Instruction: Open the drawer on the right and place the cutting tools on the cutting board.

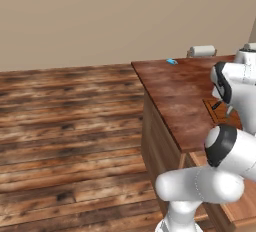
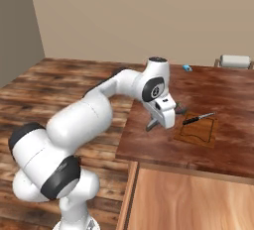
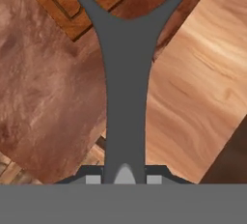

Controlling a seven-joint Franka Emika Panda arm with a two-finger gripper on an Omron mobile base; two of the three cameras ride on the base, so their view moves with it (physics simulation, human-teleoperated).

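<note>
Gripper [image 2: 150, 126] w/ jaws closed on a dark grey forked tool hangs above the dark reddish countertop [image 2: 149, 140] near its left edge, just left of the cutting board [image 2: 197, 130]. Held tool's handle in hand view looks like a dark stem, board corner up top.

Edges/room: bare counter around the gripper and fwd toward the back edge. Drawer [image 2: 198, 199] of light tan wood is pulled out below the counter's front edge, pale flat bottom showing, in right base view and hand view [image 3: 198, 88]. Wooden floor to the left is free.

Around: small blue thing [image 2: 186, 68] near the counter's far edge, white roll-like object [image 2: 235, 61] at far right back; both well apart from the board. Arm's own elbow and wrist crowd the left side of the board.

Knife [image 2: 198, 118] lies flat on the board's far part, long axis diagonal, dark handle toward the gripper side, blade toward far right.
</note>
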